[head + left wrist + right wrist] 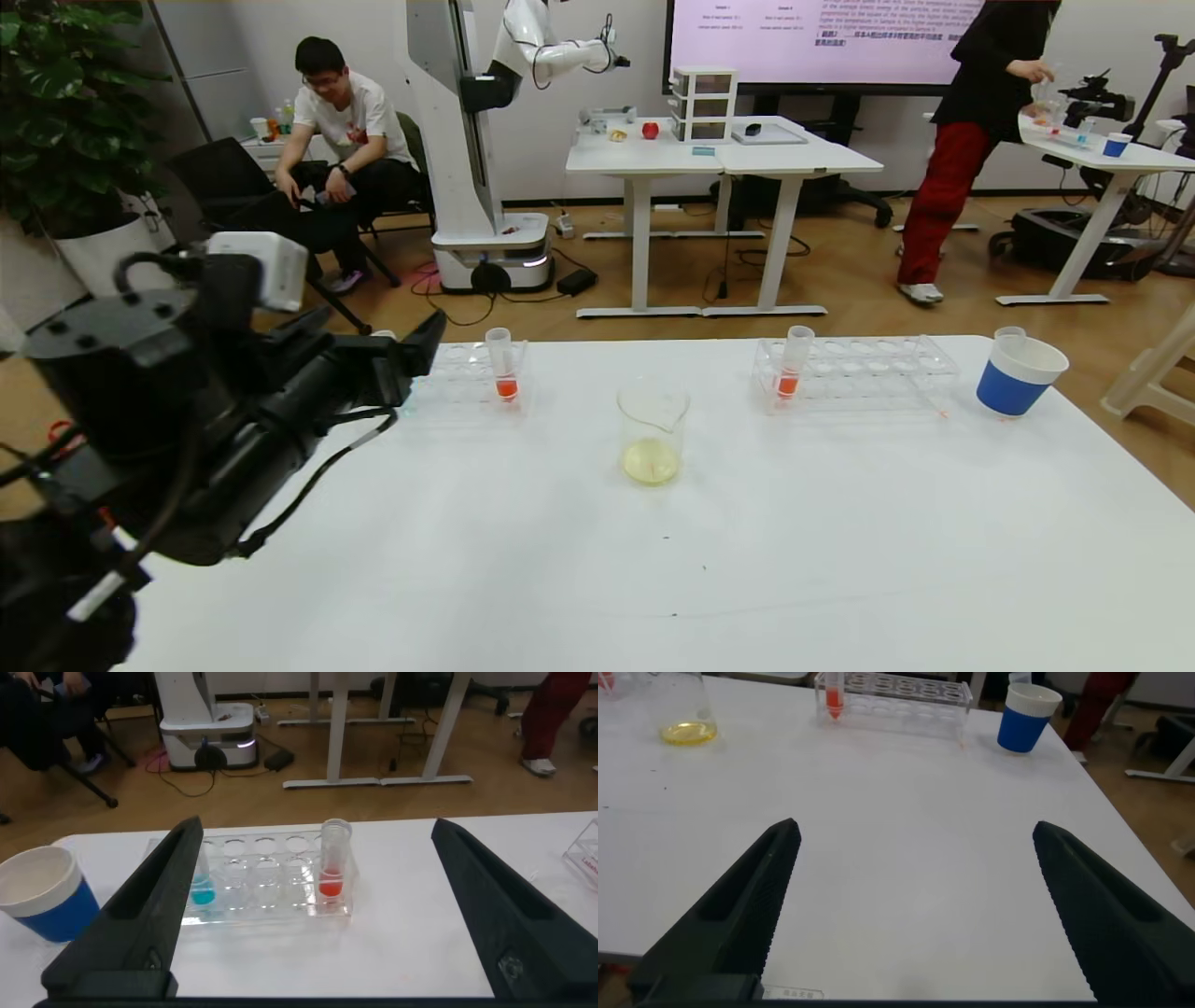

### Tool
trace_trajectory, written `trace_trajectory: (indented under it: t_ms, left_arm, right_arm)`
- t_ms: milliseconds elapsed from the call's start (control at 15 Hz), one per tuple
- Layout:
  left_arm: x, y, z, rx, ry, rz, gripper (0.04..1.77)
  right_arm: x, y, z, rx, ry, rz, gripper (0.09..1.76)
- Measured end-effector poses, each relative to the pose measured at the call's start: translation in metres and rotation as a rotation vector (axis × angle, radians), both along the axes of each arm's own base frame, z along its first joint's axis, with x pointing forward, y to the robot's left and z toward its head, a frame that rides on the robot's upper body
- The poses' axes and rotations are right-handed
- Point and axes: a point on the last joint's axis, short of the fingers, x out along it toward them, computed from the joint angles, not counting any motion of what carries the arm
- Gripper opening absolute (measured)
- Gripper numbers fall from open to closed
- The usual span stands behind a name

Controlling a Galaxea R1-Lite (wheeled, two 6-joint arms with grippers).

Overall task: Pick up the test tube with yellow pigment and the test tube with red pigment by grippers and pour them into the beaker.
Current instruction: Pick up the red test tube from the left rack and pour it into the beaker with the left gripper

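White desk [653,560] is carrying the beaker [652,434] centrally; the test tube with red pigment [334,860] is standing upright near the far-left edge, directly ahead of the wide-open left gripper [318,924]; the right gripper [915,915] is idling wide.

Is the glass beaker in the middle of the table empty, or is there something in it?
Not empty. The beaker stands upright on the table with a shallow layer of pale yellow liquid at the bottom; most of it above that is clear.

Two racks [854,371], four tubes [502,362], one beaker [652,434]
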Motion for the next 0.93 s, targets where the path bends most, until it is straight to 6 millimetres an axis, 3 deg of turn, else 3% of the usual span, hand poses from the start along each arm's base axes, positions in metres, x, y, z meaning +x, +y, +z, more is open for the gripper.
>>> trace_trajectory:
  t_ms: [267, 533, 733, 933]
  left_arm:
    - [0.037, -0.045, -0.047, -0.025, -0.021, 0.002, 1.71]
    - [0.058, -0.06, -0.102, -0.002, 0.036, 0.005, 1.71]
    - [0.071, -0.063, -0.119, -0.003, 0.058, 0.01, 1.71]
    - [0.095, -0.061, -0.118, -0.015, 0.015, 0.032, 1.71]
  right_arm:
    - [0.0, 0.0, 0.0, 0.0, 0.0, 0.0, 1.74]
    - [0.0, 0.0, 0.0, 0.0, 0.0, 0.0, 1.74]
    - [0.0, 0.0, 0.0, 0.0, 0.0, 0.0, 1.74]
    - [0.0, 0.0, 0.0, 0.0, 0.0, 0.0, 1.74]
